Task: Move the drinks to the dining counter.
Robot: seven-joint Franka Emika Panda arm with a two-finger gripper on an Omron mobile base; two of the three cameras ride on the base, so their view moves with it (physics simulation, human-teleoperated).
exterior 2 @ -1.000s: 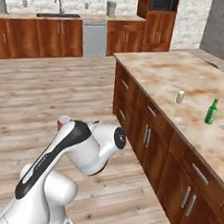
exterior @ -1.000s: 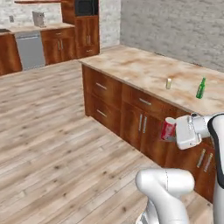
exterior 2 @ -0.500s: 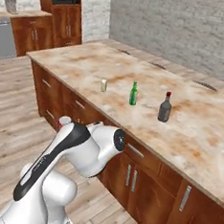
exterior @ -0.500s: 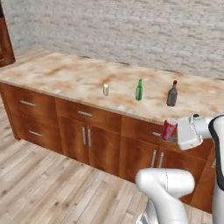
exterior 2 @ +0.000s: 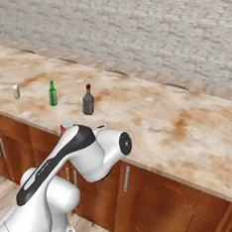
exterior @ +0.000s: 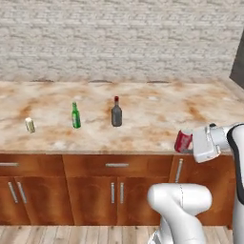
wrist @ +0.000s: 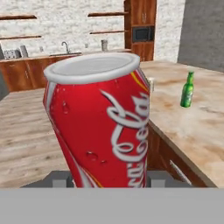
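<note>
My gripper (exterior: 186,142) is shut on the small red can with a silver top (exterior: 182,140), held upright at the front edge of the dining counter (exterior: 152,119), toward its right. In the hand view the can (wrist: 100,127) stands between the fingers of the gripper (wrist: 107,177). Its silver top (exterior 2: 66,126) peeks out behind the arm in the right base view. On the counter (exterior 2: 177,123) stand the slim green bottle (exterior: 76,116) (exterior 2: 53,93) (wrist: 187,90), the dark-grey bottle with a red cap (exterior: 116,113) (exterior 2: 88,100) and the tiny cream can (exterior: 30,125) (exterior 2: 15,92).
A grey brick wall (exterior: 119,38) runs behind the counter. Brown cabinets with silver bar handles (exterior: 116,165) sit below it, over a wood floor (wrist: 26,131). Far off in the hand view is a kitchen run with a sink (wrist: 65,48) and a wall oven (wrist: 143,34).
Both base views have swung round, so the camera has moved: the counter, first seen at an angle, now faces me head-on. The can stays in the gripper.
</note>
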